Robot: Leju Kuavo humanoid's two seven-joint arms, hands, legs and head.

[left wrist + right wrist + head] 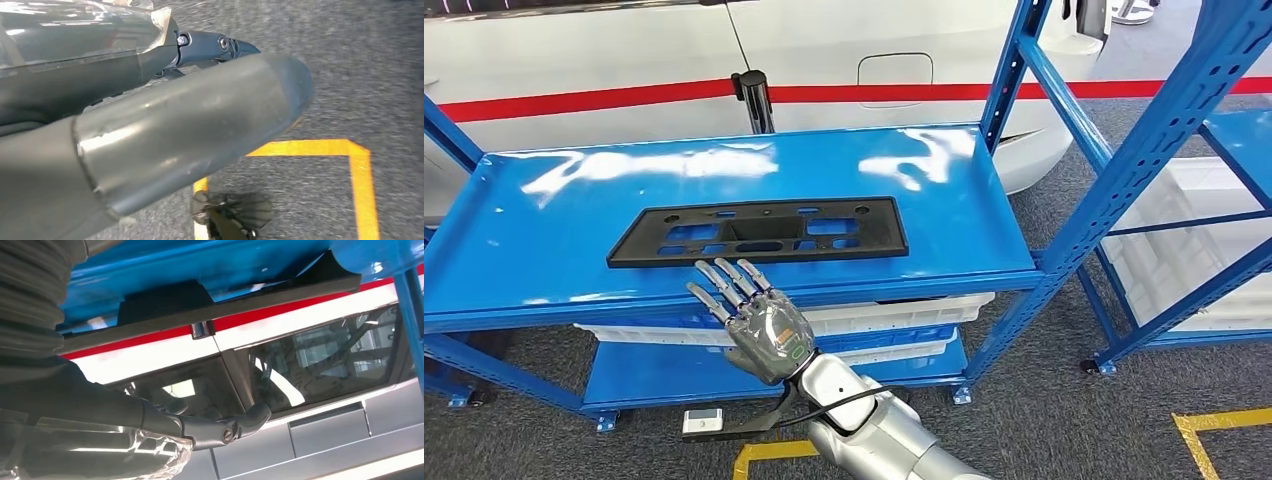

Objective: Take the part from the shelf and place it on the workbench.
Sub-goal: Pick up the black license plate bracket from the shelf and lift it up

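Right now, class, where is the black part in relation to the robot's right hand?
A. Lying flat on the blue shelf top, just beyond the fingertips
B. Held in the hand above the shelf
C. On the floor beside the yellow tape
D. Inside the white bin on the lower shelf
A: the part lies flat on the shelf, and the open right hand has fingertips just short of its near edge.

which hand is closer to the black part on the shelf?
Right. The right hand hovers open at the shelf's front edge, fingertips just short of the black part. The left hand hangs low over the floor.
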